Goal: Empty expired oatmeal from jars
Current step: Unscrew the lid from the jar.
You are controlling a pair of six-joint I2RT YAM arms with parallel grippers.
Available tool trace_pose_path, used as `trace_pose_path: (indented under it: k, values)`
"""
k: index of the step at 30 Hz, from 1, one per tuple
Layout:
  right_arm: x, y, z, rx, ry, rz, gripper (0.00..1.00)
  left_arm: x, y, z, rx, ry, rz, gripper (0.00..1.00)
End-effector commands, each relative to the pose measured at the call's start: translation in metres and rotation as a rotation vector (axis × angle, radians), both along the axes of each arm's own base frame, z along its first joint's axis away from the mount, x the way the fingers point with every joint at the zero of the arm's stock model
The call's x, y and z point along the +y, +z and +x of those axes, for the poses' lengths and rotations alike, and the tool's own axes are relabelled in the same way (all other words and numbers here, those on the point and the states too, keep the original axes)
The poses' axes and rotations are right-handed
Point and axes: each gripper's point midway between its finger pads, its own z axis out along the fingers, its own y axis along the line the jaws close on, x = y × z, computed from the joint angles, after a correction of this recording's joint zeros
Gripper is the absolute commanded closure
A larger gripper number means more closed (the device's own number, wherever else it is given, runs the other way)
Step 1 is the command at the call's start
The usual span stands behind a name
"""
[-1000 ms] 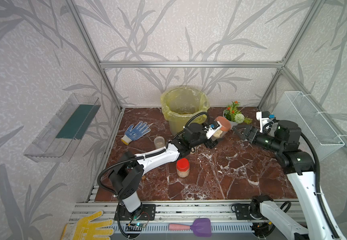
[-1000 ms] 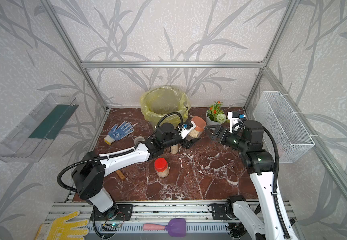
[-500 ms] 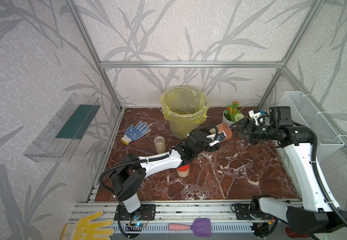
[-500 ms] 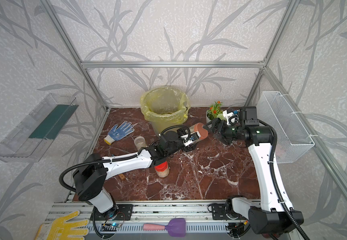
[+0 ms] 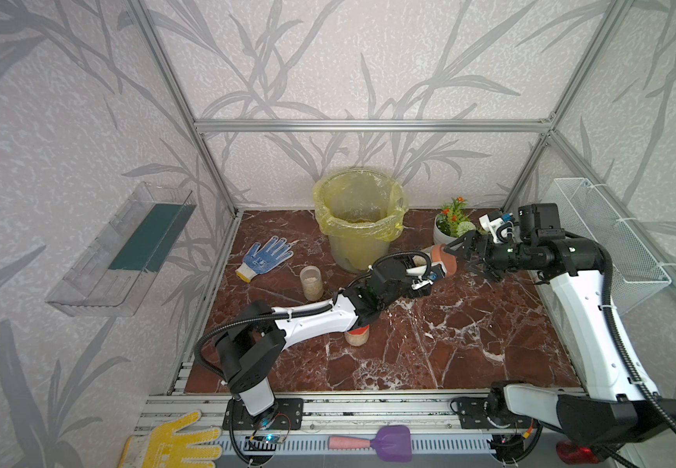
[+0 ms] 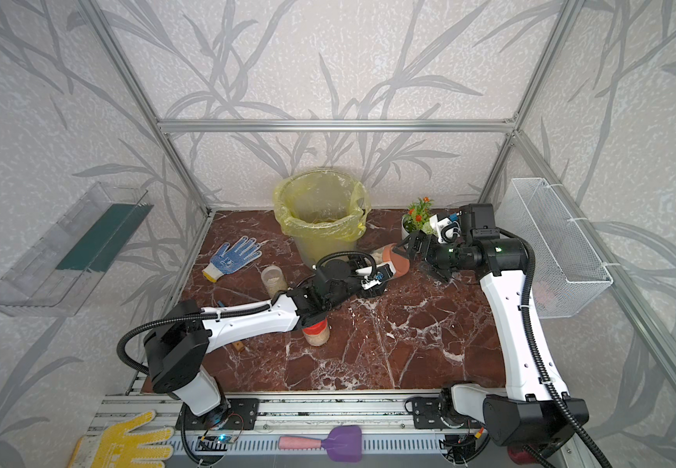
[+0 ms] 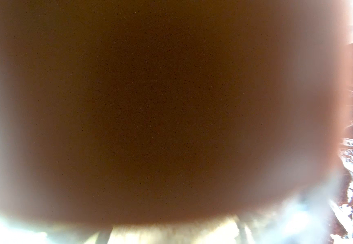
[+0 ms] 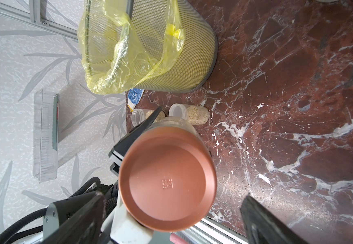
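Holding the brown-lidded jar (image 5: 441, 261) by its clear body, the left fingers (image 8: 146, 124) have it lifted off the tabletop (image 5: 470, 344) and laid almost on its side. In both top views it is a little right of the centre of the frame. The lid points to the right side of the frame, toward the right fingers (image 8: 264, 219). These stand wide apart with the lid between them. In the right wrist view there is free space between the lid rim and the finger at the lower right of the frame. For the other finger I cannot tell if it touches.

Oatmeal (image 8: 194, 115) shows through the walls of two jars with clear lids, the slim jar (image 5: 311, 281) and the wider jar (image 8: 189, 114), which stand close together. In a top view the slim jar is upright, left of centre, between the blue glove (image 5: 265, 255) and the left arm. The red-lidded jar (image 5: 356, 334) stands below the centre, half hidden under that arm, also with oatmeal inside.

The bin (image 5: 358, 251) with the yellow bag is at the upper centre, just behind the held jar. The flower pot (image 5: 443, 235) is to the right of the bin, near the right fingers.

The left wrist view is almost all a dark brown blur, with a strip of tabletop at its right edge.
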Motion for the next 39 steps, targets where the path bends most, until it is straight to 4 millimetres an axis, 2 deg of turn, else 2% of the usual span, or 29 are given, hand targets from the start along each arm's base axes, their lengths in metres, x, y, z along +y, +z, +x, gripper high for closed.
trace_pose_path:
  k: [1,5,16,32,37,39]
  values:
    - [0.004,0.004,0.005,-0.026,0.018,-0.009,0.00,-0.008,0.035,0.000,-0.094,-0.011,-0.077,1.00]
    - [0.009,-0.002,0.005,-0.006,0.037,-0.020,0.00,-0.008,0.038,0.001,-0.105,-0.005,-0.076,1.00]
    - [0.007,-0.019,0.004,0.021,0.058,-0.091,0.01,-0.005,0.037,0.001,-0.108,0.003,-0.072,1.00]
    - [0.017,-0.029,0.003,0.054,0.092,-0.051,0.14,-0.007,0.039,0.001,-0.110,-0.002,-0.076,1.00]
    - [0.019,-0.033,-0.002,0.069,0.104,-0.043,0.29,-0.007,0.043,0.002,-0.105,0.004,-0.099,1.00]
    - [0.020,-0.035,-0.004,0.072,0.107,-0.038,0.38,-0.005,0.048,0.001,-0.093,0.007,-0.123,1.00]
